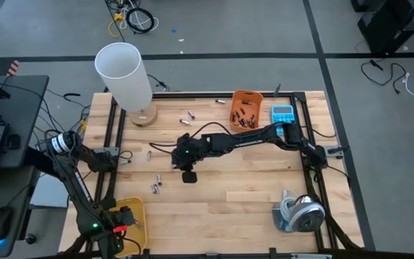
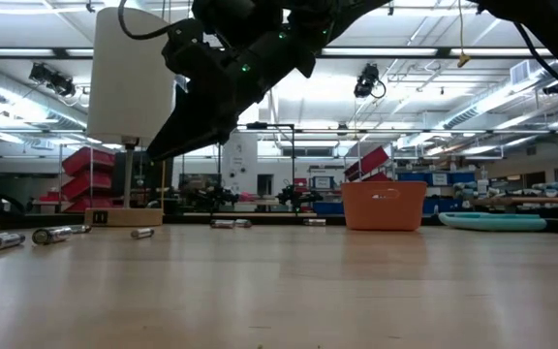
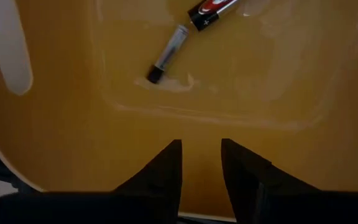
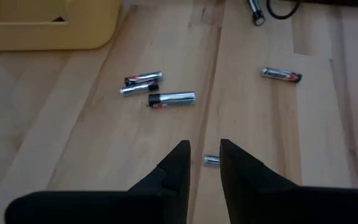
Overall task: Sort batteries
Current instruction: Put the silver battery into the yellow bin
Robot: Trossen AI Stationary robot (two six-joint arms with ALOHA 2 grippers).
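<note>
Batteries are split between bins and bare wood. A cluster of three cells (image 4: 156,90) lies ahead of the right hand (image 4: 204,163), one more (image 4: 211,160) sits just past its fingertips, another (image 4: 281,75) lies farther out to one side, and a few (image 1: 187,118) rest on the far part of the surface (image 1: 221,208) near the lamp base (image 1: 144,116).

Below the left hand (image 3: 200,163), the yellow bin (image 3: 61,155) holds two cells: a silvery one (image 3: 166,54) and a black-and-red one (image 3: 209,12). The fingers stand slightly apart with nothing between them, so this hand looks released, apparently just after a drop.

The orange bin (image 1: 246,109), well beyond the right hand by the blue calculator (image 1: 282,114), already holds a good number of dark cells.

The right hand hangs low over the middle of the surface, fingers a little apart, gripping nothing.

My judgement: sorting is well under way but not finished. Both bins have received cells, while roughly ten loose ones still lie on the wood, the nearest right at the right hand's tips.
</note>
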